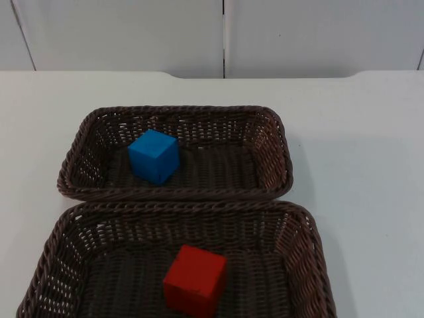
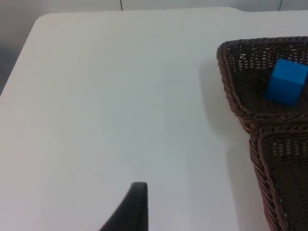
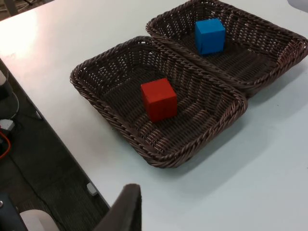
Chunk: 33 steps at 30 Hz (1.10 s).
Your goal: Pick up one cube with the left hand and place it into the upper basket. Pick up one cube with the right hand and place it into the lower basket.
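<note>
A blue cube [image 1: 154, 156] rests inside the upper wicker basket [image 1: 175, 112], toward its left end. A red cube [image 1: 195, 279] lies in the lower basket [image 1: 179, 207], near its middle. The two baskets touch along their long sides. My left gripper [image 2: 137, 202] hangs over bare table, well to the left of the baskets, with the blue cube [image 2: 287, 82] and the upper basket [image 2: 226, 72] off to its side. My right gripper [image 3: 127, 207] is held back near the table's edge, looking onto the red cube [image 3: 159, 99], the lower basket [image 3: 110, 120] and the blue cube [image 3: 210, 36]. Both arms wait away from the baskets.
The white table [image 1: 358, 165] has open room left and right of the baskets. The grey partition wall [image 1: 225, 33] closes the far side. The table's near edge [image 3: 48, 120] drops to a dark floor [image 3: 29, 178] close by the lower basket.
</note>
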Each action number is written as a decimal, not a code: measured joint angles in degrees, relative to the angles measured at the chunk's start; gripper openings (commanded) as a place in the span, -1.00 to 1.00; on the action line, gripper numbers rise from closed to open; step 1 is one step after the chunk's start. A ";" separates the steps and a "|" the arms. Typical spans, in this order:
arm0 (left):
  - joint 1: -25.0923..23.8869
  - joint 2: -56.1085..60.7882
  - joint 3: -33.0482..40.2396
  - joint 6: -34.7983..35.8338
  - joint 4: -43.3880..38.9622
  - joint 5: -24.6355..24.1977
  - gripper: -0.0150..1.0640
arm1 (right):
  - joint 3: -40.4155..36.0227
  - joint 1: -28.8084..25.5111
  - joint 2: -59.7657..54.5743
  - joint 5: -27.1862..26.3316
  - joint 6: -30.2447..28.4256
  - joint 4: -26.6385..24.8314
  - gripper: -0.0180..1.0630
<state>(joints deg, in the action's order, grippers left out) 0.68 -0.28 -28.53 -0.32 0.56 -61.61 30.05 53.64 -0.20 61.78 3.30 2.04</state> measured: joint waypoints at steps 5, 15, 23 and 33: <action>0.00 0.00 0.00 0.00 0.00 0.00 0.97 | 0.00 0.00 0.00 0.00 0.00 0.00 0.98; 0.00 0.00 0.00 0.00 0.00 0.00 0.97 | 0.00 -7.11 0.00 0.00 0.00 0.00 0.98; 0.00 0.00 0.00 -0.10 0.00 0.00 0.97 | 0.00 -18.55 0.00 0.00 0.00 0.00 0.98; 0.00 0.00 0.00 -0.10 0.00 0.00 0.97 | 0.00 -28.08 0.00 0.00 0.00 -0.13 0.98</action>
<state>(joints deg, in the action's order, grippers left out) 0.68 -0.28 -28.53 -0.42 0.56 -61.61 30.05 25.56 -0.20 61.78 3.30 1.91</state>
